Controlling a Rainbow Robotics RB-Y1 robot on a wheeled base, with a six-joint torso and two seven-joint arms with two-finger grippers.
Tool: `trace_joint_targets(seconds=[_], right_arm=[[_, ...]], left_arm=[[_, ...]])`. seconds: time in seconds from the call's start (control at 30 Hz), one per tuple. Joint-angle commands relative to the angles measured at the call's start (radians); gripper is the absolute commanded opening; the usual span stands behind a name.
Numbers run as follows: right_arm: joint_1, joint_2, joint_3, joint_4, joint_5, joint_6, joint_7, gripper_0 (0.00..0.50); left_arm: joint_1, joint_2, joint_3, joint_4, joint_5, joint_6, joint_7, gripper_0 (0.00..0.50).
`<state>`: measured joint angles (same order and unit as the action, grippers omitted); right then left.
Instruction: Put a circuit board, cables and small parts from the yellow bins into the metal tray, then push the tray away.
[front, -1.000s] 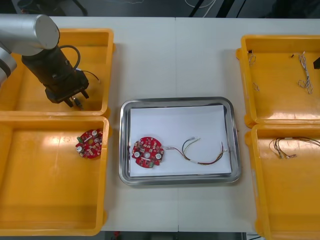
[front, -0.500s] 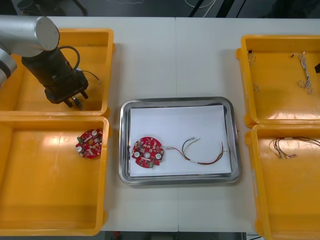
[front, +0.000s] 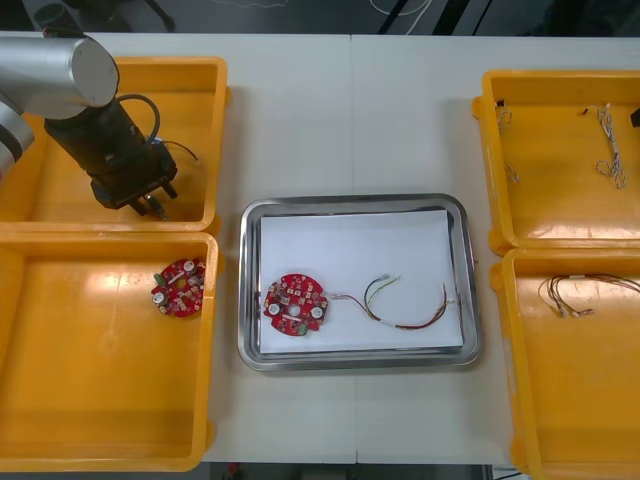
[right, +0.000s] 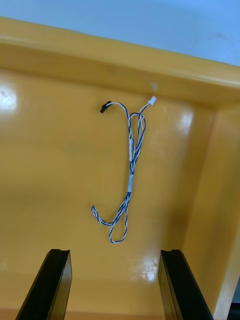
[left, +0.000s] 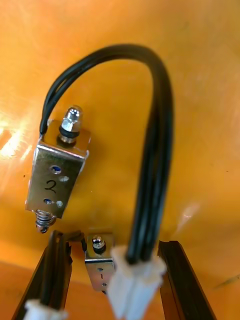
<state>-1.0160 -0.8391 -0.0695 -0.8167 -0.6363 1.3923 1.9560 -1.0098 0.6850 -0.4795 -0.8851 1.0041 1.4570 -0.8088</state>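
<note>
My left claw (left: 114, 242), spread, in the far-left yellow bin (front: 130, 64), astride a small metal part (left: 97, 260). Hazard: closing may pinch its black cable (left: 155, 150) instead. Right claw (right: 114, 252) spread above twisted cable (right: 131, 165).

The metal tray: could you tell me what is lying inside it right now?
In the metal tray, a round red circuit board and a red and yellow cable lie on a white lining, which covers the tray's floor.
</note>
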Motion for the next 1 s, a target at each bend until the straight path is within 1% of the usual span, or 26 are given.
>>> trace_joint_targets(seconds=[0.03, 0.17, 0.4, 0.5, 0.6, 0.77, 1.0], right_arm=[[-0.116, -0.028, 0.008, 0.128, 0.010, -0.044, 0.043, 0.500], [-0.168, -0.021, 0.008, 0.223, 0.024, -0.079, 0.057, 0.500], [-0.177, -0.003, 0.016, 0.264, 0.050, -0.156, 0.080, 0.500], [-0.177, 0.008, 0.016, 0.284, 0.056, -0.187, 0.089, 0.500], [-0.185, 0.015, 0.016, 0.324, 0.058, -0.225, 0.101, 0.500], [-0.233, 0.025, 0.016, 0.432, 0.066, -0.286, 0.130, 0.500], [-0.268, 0.035, 0.013, 0.519, 0.075, -0.365, 0.159, 0.500]], left_arm=[[0.013, -0.010, -0.008, -0.003, 0.004, -0.009, -0.090, 0.000], [0.013, -0.010, -0.007, -0.003, 0.013, -0.010, -0.092, 0.000], [0.013, -0.008, -0.007, -0.015, 0.018, -0.010, -0.092, 0.000], [0.013, 0.005, -0.007, -0.045, 0.018, -0.001, -0.089, 0.000], [0.013, 0.024, 0.015, -0.087, 0.016, 0.034, -0.085, 0.000], [0.013, 0.065, 0.078, -0.179, 0.010, 0.129, -0.087, 0.000], [0.013, 0.110, 0.121, -0.318, -0.005, 0.223, -0.084, 0.000]])
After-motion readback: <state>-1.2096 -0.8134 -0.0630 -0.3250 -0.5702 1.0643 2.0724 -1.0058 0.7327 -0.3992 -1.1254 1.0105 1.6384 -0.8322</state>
